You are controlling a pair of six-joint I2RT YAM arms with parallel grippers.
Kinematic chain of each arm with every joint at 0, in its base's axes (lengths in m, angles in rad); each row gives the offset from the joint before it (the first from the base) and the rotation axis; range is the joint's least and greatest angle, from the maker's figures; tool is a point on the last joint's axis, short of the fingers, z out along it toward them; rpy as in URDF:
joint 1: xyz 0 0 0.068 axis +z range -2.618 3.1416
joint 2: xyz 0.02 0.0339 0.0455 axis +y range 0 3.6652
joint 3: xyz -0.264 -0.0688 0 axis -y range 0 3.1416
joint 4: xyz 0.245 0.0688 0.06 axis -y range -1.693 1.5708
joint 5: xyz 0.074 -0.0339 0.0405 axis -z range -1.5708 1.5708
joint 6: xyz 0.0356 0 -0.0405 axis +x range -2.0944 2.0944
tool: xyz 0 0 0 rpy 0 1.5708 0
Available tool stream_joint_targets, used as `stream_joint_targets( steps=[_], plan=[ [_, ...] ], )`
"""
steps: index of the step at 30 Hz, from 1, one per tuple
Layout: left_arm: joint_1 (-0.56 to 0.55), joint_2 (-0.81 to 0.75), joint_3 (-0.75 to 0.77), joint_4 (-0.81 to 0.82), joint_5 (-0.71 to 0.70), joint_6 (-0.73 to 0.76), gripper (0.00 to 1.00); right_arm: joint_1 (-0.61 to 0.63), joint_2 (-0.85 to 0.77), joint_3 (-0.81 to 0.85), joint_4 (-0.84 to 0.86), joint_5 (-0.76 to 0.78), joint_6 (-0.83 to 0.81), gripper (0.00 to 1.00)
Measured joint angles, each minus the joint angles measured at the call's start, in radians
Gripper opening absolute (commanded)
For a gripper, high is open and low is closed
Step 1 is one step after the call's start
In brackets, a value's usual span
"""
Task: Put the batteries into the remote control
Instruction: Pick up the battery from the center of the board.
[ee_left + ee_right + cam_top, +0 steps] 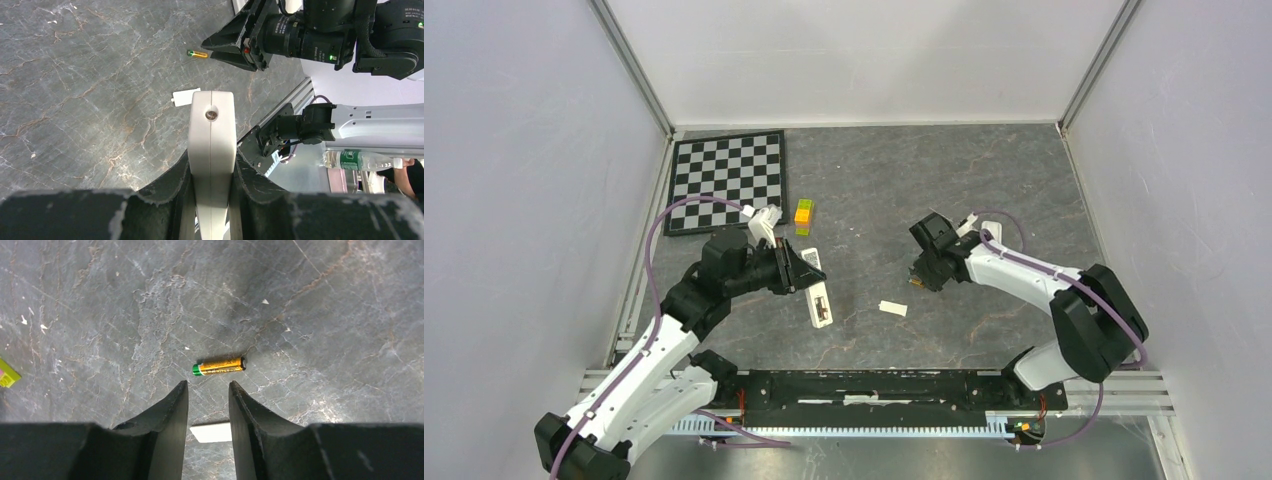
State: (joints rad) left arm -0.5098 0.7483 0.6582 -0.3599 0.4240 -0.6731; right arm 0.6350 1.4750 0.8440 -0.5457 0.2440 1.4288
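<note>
My left gripper (802, 272) is shut on the white remote (820, 303) and holds it by its sides; in the left wrist view the remote (211, 130) stands edge-on between the fingers. One battery (219, 366), gold with a green end, lies on the table just ahead of my right gripper (208, 386), which is open and empty, its tips a little short of the battery. The battery also shows in the left wrist view (197, 54) and under the right gripper (921, 277) in the top view. Another battery is in view in the remote's open compartment.
A small white flat cover piece (892, 308) lies between the arms, also seen below the right fingers (212, 431). A yellow-green block (804, 215) and a checkerboard (727, 180) sit at the back left. White walls enclose the grey table.
</note>
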Motion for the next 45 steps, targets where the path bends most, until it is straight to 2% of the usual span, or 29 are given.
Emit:
stream_joint_targets(
  steps=[12,31,45],
  plan=[
    [0.0,-0.001,-0.008,-0.012,0.0,0.01,0.02,0.006,0.117,0.102,-0.077,0.002,0.085,0.36],
    [0.0,-0.022,-0.011,-0.037,-0.005,0.024,0.02,0.011,0.163,0.105,-0.118,-0.002,0.18,0.3],
    [0.0,-0.006,-0.011,-0.037,-0.005,0.025,0.02,0.011,0.151,0.09,-0.122,0.006,0.19,0.34]
  ],
)
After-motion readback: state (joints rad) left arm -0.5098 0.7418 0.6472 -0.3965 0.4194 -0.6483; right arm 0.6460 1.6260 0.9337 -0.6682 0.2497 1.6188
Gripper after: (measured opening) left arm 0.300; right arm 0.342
